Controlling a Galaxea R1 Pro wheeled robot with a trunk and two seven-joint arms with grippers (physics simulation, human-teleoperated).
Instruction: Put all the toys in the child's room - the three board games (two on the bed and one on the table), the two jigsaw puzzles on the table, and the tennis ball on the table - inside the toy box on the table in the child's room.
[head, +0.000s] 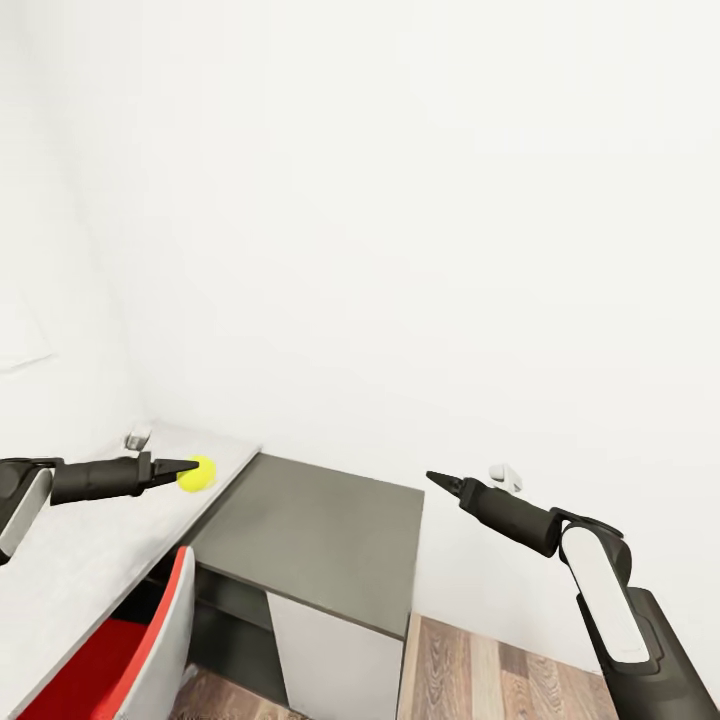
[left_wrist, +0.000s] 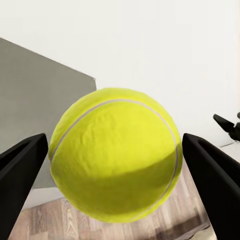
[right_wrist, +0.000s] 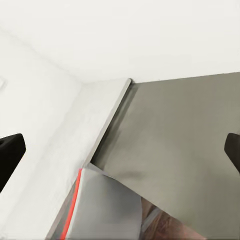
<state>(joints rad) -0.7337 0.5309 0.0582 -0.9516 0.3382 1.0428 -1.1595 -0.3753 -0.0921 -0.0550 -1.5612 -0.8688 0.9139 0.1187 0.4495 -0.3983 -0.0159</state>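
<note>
tennis ball (left_wrist: 116, 155) between left fingers (left_wrist: 22, 167) over light bench (head: 70, 550) edge – fingers touch it each side, ball held; ready to carry. right fingers (right_wrist: 10, 155) spread wide, empty – hold off.

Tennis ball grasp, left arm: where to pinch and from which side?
Pinch the tennis ball across its widest middle, one finger on each side. It is round, so no face is better; the level approach the left gripper already has along the light grey desk top suits it. In the left wrist view the fingers touch the ball on both sides, already closed on it.
</note>
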